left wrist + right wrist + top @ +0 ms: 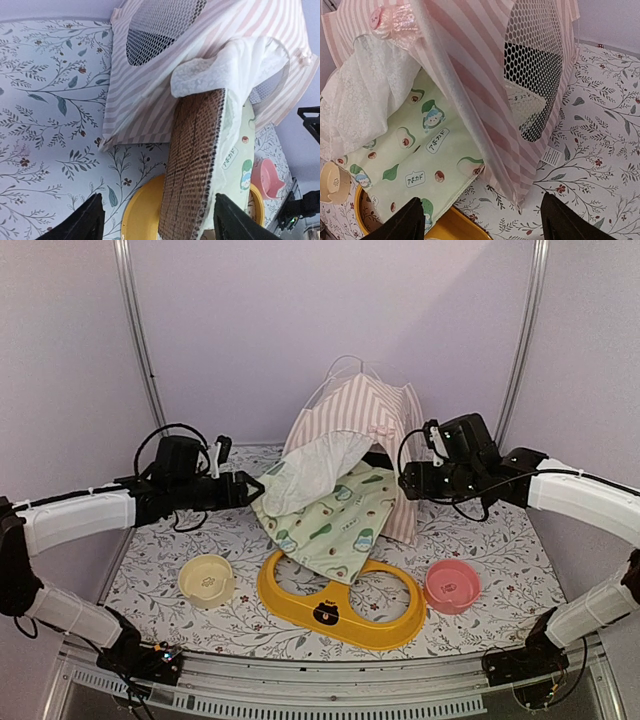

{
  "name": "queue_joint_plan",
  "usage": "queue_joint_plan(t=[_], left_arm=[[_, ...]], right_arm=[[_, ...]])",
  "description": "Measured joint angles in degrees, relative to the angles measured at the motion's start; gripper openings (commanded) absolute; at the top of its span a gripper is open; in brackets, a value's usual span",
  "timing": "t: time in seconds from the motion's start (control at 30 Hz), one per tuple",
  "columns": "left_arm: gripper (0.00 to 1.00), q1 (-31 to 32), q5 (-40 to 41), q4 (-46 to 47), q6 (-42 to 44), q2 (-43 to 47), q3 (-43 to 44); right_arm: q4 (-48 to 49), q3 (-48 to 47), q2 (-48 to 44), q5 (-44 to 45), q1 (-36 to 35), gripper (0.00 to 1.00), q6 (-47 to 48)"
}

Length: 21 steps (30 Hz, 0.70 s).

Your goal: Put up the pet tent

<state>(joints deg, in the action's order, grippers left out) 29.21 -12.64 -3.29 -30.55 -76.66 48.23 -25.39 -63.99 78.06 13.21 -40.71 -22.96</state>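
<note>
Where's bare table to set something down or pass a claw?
Free: floral cloth right of the round pink bowl, and left of the round cream bowl. Crowded: centre, where the striped pink-and-white fabric tent, avocado-print mat and yellow two-hole tray pile together.

The avocado-print mat (420,150) carries speech bubbles reading, seemingly, "アボカド"

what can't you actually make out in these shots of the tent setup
- top external: inside of the pet tent, hidden by its lace curtain and the avocado-print mat
- top external: far rim of the yellow feeder tray, under that mat
- right wrist: much of the cream bowl, cut off by the left edge
</note>
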Motion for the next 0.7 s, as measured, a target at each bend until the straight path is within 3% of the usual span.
queue_joint_plan(t=[0.2,0.53,0.7], left_arm=[[0.73,1.2,6.9,-3.0,2.4,4.7,0.0],[0.7,18.5,16.9,-7.9,0.1,12.8,-6.1],[0.7,23.9,17.2,-7.8,-4.8,9.8,-11.2]], right_arm=[[5.7,0.0,3.2,-1.2,1.8,0.54,0.8],[7.5,-0.1,7.9,-1.7,2.1,0.43,1.6],[7.9,-0.3,9.0,-1.8,2.1,0.26,2.1]])
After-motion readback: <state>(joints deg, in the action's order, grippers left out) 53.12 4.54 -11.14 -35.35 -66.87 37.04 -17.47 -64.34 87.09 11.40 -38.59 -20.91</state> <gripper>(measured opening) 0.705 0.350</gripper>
